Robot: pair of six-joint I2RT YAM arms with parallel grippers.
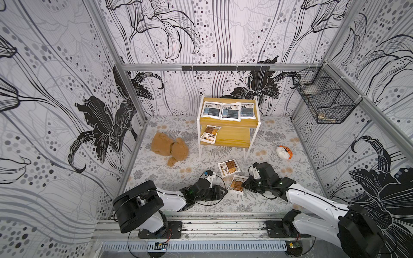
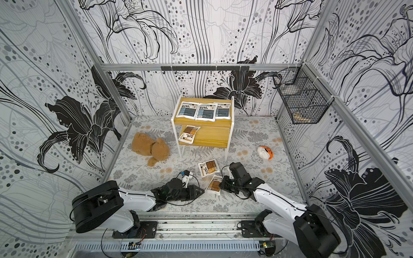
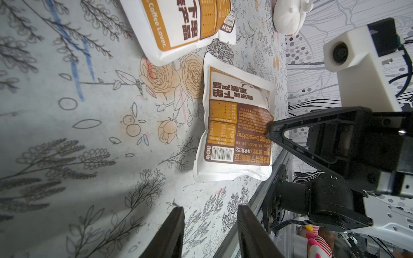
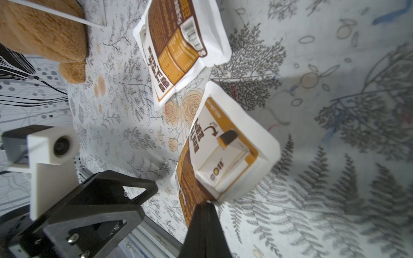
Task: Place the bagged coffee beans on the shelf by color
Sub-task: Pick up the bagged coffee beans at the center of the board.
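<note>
Right gripper (image 4: 206, 204) is noted closed tight, both fingers pinched together on the white edge of a brown-orange pouch (image 4: 223, 152). Most of that pouch is seen lying on the floral mat (image 1: 161, 178); whether the gripped edge is lifted cannot be told. In both top views the gripped pouch is found in front of the shelf (image 1: 232, 136), on the robot's side, well apart from the white legs. Left gripper (image 3: 210, 207) is seen partly open, jaws parted with nothing between them. Its tips are held near the opposite edge of the same pouch and apart from it. A second brown-orange pouch (image 1: 228, 167) is laid flat on the mat just beside the gripped one, between it and the shelf. A third brown-orange pouch (image 1: 210, 133) is placed on the shelf's lower board, at the left end as seen from the robot, and is slightly skewed. Three blue-grey pouches (image 1: 230, 111) are lined up side by side across the shelf's upper board, filling its width. A brown teddy bear (image 1: 169, 147) is found lying on the mat to the left of the shelf. A white-and-orange toy (image 1: 284, 152) is found on the mat to the shelf's right. A black wire basket (image 1: 324, 102) is hung on the side wall, above and to the right of the shelf.
</note>
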